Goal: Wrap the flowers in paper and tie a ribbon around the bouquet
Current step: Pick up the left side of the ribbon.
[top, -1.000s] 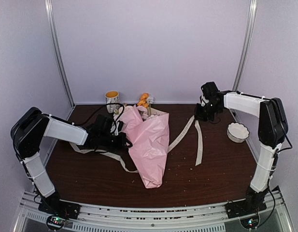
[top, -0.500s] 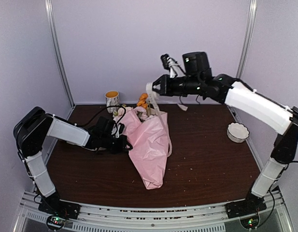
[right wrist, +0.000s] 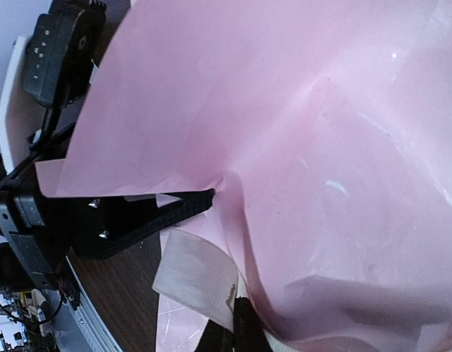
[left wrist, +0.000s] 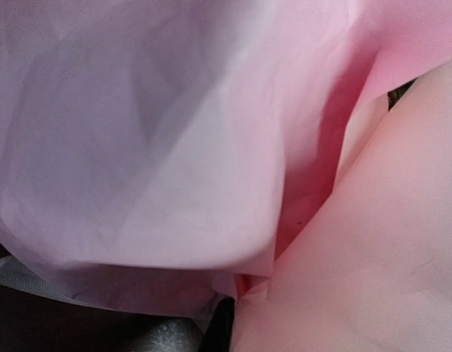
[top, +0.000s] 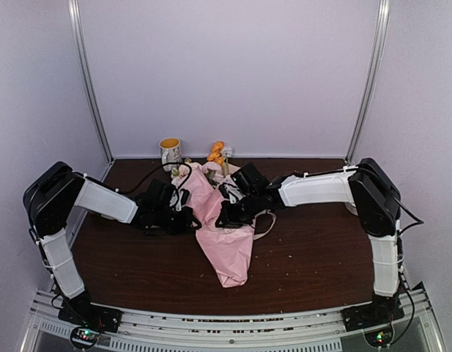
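The bouquet (top: 229,235) lies mid-table as a pale pink paper (right wrist: 306,125) cone, narrow end toward me. Orange and pale flowers (top: 217,155) stick out of its far end. My left gripper (top: 187,218) presses against the cone's left side, shut, its black fingertip (right wrist: 204,198) pinching a fold of the paper; the left wrist view is almost all paper (left wrist: 174,147). My right gripper (top: 226,215) lies across the cone's top, shut on the cream ribbon (right wrist: 200,275) at its tips (right wrist: 236,312). A ribbon loop (top: 267,224) trails right of the cone.
A yellow-and-white mug (top: 169,151) stands at the back left by the wall. Small crumbs dot the dark wooden table (top: 313,257). Metal frame posts (top: 90,81) rise at the back corners, and both arm bases sit at the near edge.
My right arm swung from the back right, up over the table and down onto the cone, bringing the ribbon off the table with it. The left gripper stayed by the cone.
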`<state>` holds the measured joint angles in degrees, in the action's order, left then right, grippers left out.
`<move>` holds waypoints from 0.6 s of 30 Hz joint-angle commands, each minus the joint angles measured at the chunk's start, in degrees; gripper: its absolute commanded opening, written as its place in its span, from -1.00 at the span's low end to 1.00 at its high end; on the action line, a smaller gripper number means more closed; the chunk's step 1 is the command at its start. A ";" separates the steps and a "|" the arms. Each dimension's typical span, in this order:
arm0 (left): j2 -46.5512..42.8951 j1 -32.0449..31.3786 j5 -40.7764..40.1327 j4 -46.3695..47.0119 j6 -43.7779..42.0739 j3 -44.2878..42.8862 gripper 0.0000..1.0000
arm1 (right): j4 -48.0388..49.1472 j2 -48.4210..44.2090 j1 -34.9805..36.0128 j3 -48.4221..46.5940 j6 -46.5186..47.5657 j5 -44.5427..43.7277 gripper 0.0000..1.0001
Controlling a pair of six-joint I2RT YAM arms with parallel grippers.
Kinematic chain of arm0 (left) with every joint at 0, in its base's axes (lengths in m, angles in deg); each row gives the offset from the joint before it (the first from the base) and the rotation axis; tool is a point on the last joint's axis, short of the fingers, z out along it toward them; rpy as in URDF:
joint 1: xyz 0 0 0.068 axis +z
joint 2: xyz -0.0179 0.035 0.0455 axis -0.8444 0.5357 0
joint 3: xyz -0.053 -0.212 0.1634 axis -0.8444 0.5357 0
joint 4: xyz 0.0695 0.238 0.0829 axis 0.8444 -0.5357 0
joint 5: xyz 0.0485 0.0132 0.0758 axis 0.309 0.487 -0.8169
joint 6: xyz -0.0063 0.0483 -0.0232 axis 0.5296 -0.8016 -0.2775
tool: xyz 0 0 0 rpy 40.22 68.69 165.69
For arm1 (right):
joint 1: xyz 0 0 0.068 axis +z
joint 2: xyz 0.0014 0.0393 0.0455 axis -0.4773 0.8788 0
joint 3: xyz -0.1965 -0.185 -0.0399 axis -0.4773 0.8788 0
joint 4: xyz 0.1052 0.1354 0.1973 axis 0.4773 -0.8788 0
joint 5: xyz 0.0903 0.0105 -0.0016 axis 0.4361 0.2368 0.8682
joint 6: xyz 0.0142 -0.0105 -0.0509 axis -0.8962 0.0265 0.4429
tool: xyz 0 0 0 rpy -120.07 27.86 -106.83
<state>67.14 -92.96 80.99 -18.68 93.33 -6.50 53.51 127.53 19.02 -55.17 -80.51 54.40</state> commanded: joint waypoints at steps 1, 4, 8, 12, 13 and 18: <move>-0.58 -0.40 0.40 -2.15 -1.99 -2.26 -0.78 | -6.68 4.87 0.29 -4.69 1.46 -2.90 -1.00; -4.24 -0.33 -1.22 -7.48 -4.77 -4.49 -0.29 | -8.19 6.16 0.22 -4.74 1.45 -4.68 -1.00; -10.69 -0.23 -4.86 -17.72 -9.94 -8.07 0.21 | -8.58 7.07 0.20 -4.27 1.27 -5.18 -1.00; -15.29 0.69 -7.95 -28.71 -14.88 -11.45 0.55 | -8.04 7.22 0.28 -4.08 1.14 -5.08 -1.00; -16.93 1.73 -9.95 -29.47 -14.84 -10.54 0.62 | -8.02 7.13 0.28 -4.16 1.14 -5.09 -1.00; -24.98 12.33 -11.56 -25.49 -7.27 3.85 0.58 | -7.89 6.69 0.42 -4.51 1.38 -5.13 -1.00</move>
<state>45.54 -88.68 73.14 -41.26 82.47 -12.54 48.83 133.21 19.07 -59.59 -79.90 51.93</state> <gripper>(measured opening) 0.820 0.001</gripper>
